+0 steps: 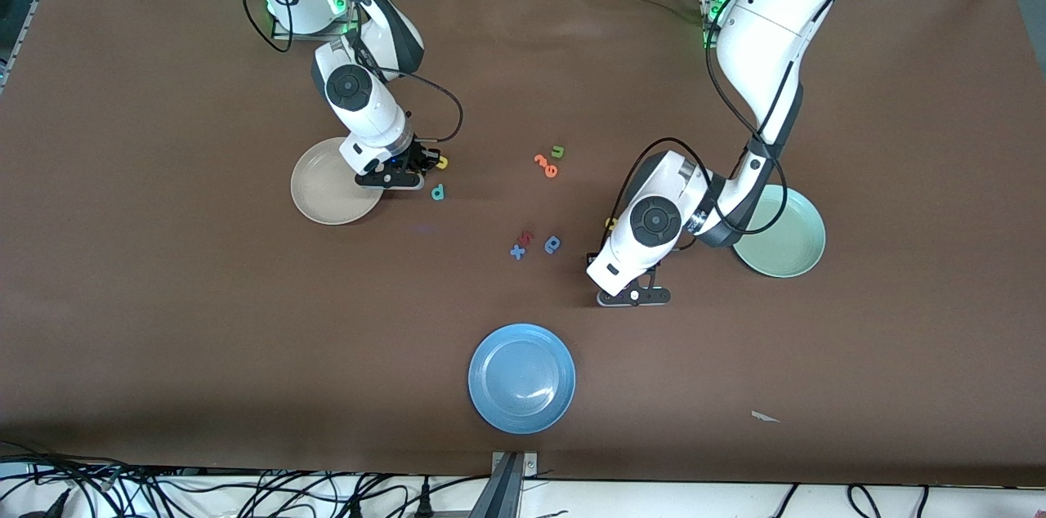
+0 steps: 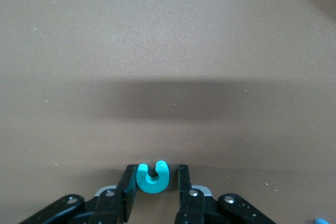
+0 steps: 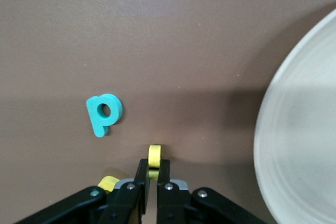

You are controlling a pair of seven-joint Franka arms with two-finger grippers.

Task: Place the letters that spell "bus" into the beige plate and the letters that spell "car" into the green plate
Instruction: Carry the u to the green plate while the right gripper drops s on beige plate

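My left gripper [image 2: 156, 171] is down at the table beside the green plate [image 1: 784, 244], toward the right arm's end from it. A teal c [image 2: 153, 178] lies between its fingers; one finger touches it and a small gap shows at the other. In the front view the left hand [image 1: 633, 296] hides that letter. My right gripper [image 3: 154, 163] is shut on a yellow letter [image 3: 154, 156] seen edge-on, low over the table beside the beige plate [image 3: 299, 129]. A second yellow letter [image 3: 108, 183] lies by its fingers. The teal d [image 3: 105, 113] lies flat close by.
Two orange letters [image 1: 545, 165] and a green u [image 1: 557, 151] lie mid-table. A blue x [image 1: 517, 252], a red letter [image 1: 527, 237] and a darker blue letter [image 1: 553, 244] lie nearer the camera. The blue plate [image 1: 521, 377] is nearest. A yellow bit [image 1: 610, 222] peeks out by the left arm.
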